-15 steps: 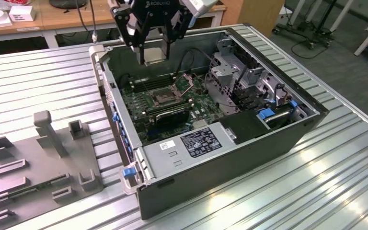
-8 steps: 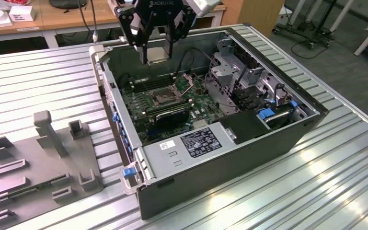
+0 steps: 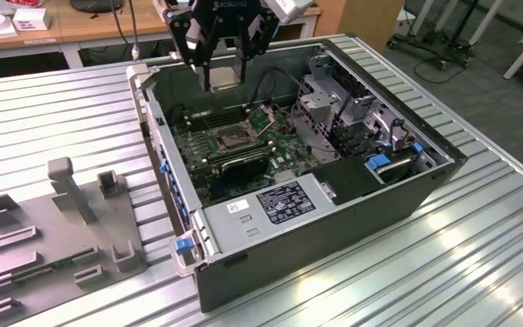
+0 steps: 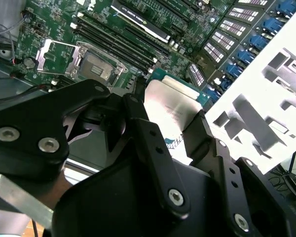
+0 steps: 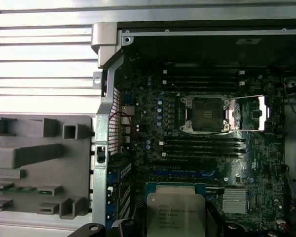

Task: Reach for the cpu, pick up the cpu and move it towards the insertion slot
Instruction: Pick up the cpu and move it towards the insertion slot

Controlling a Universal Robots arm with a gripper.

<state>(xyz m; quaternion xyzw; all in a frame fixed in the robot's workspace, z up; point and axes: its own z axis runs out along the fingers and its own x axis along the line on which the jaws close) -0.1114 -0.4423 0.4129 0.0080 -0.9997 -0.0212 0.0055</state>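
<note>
Beneath me spreads the ribbed, silvery metal table (image 3: 52, 116), and on it lies the big black open computer case (image 3: 353, 204) with its green motherboard (image 3: 234, 146) facing up. Just beside the case, toward the exterior view's left, sits the grey plastic fixture block (image 3: 62, 238) with its upright posts and empty pockets.

My black pincer (image 3: 223, 71) hangs above the far end of the case, over the motherboard and well clear of it. It is closed on the cpu (image 5: 175, 213), a small flat square chip with a pale silvery metal face and a thin green rim; in the second wrist view my fingers (image 4: 200, 131) press on its opposite edges, and the chip hangs in the air between them.

The insertion slot (image 5: 205, 114), a square socket with a dark centre framed by a silvery metal bracket, lies on the board below, its hinged frame flipped open beside it. The chip is near it but apart from it, not yet over it.

I judge the chip light and stiff, its smooth metal lid liable to slip. Its underside and the socket's contacts are likely fragile, so the two opposite rims are the right place to hold, with modest force and the chip kept level.
</note>
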